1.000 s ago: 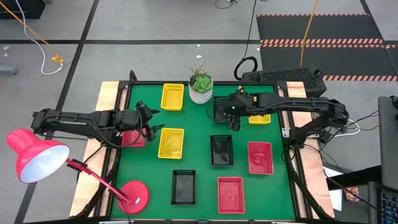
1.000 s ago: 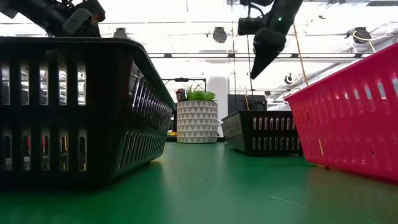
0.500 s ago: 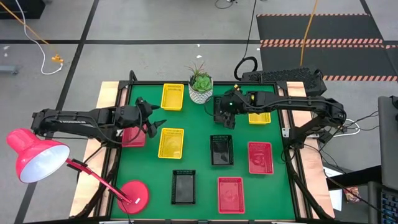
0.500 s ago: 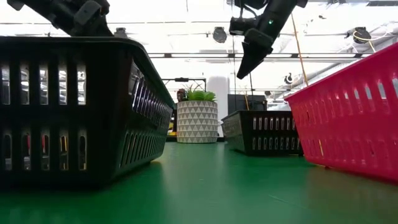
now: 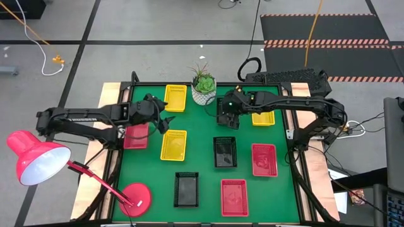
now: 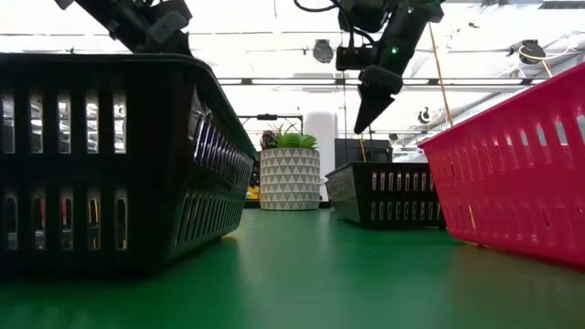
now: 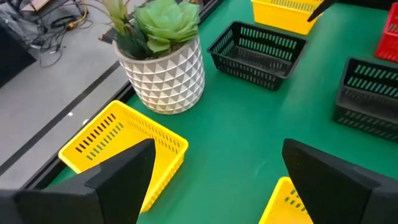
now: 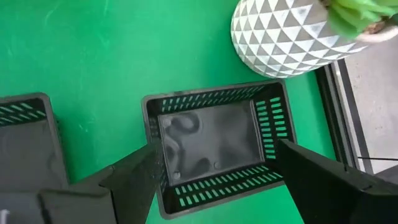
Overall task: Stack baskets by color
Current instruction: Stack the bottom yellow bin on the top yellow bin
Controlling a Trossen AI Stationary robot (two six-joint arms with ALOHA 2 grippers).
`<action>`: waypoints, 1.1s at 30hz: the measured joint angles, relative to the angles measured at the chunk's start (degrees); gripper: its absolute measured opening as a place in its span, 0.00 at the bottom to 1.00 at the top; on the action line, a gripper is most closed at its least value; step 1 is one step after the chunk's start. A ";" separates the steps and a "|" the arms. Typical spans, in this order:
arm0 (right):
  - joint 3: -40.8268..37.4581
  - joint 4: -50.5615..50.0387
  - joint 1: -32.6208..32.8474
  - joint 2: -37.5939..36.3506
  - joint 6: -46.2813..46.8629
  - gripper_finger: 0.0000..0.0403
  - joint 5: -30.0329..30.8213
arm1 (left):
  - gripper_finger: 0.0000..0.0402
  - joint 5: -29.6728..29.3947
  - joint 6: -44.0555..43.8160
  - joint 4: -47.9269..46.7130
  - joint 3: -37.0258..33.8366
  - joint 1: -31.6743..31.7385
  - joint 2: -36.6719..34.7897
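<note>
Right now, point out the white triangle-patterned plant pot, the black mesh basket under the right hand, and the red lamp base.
white triangle-patterned plant pot (image 7: 166, 74), left wrist view, side wall
black mesh basket (image 8: 211, 142), right wrist view, floor
red lamp base (image 5: 134, 199), high view, disc top

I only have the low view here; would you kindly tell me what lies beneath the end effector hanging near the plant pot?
Observer: An empty black basket beside the plant pot; the right end effector hovers open above it.
Operator: Thank you. Where is the left end effector?
Observer: The left end effector is open, in the air between the far yellow basket and the nearer yellow basket.
Operator: Is any colour stacked yet?
Observer: No, all nine baskets lie singly on the table.
</note>
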 joint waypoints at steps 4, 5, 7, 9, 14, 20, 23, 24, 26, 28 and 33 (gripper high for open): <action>0.00 -0.22 0.11 -0.22 0.00 0.77 -0.03 | 0.88 -1.96 0.91 1.04 0.00 -0.09 0.98; 0.00 -0.50 0.11 -0.31 0.00 0.77 -0.04 | 0.88 -2.80 1.45 0.93 0.00 -0.09 0.95; 0.00 -0.62 0.11 -0.41 0.02 0.77 -0.02 | 0.88 -3.57 1.75 0.98 0.02 -0.09 0.90; 0.00 -0.55 0.11 -0.41 0.09 0.77 -0.07 | 0.88 -3.43 1.73 0.83 0.02 -0.24 0.78; 0.00 -0.36 0.11 -0.41 1.18 0.77 -0.20 | 0.88 2.87 0.50 -0.10 0.04 -1.43 0.54; 0.00 -1.87 0.14 -0.41 2.84 0.77 -0.21 | 0.88 4.44 -4.74 -11.25 0.04 -3.63 0.55; 0.00 -1.54 0.14 -0.41 2.93 0.77 -0.22 | 0.88 4.05 -7.25 -16.17 0.04 -4.57 1.02; 0.00 -1.61 0.14 -0.41 3.01 0.77 -0.22 | 0.88 4.07 -7.60 -17.23 0.02 -5.00 1.22; 0.00 -1.81 0.14 -0.41 3.03 0.77 -0.22 | 0.88 4.04 -7.77 -18.02 0.02 -5.91 1.59; 0.00 -2.37 0.19 -0.41 3.06 0.77 -0.24 | 0.88 4.07 -7.36 -18.15 0.04 -6.74 2.55; -0.02 -4.97 1.29 -0.41 4.25 0.77 -0.24 | 0.88 8.18 -6.92 -18.39 0.03 -9.14 6.62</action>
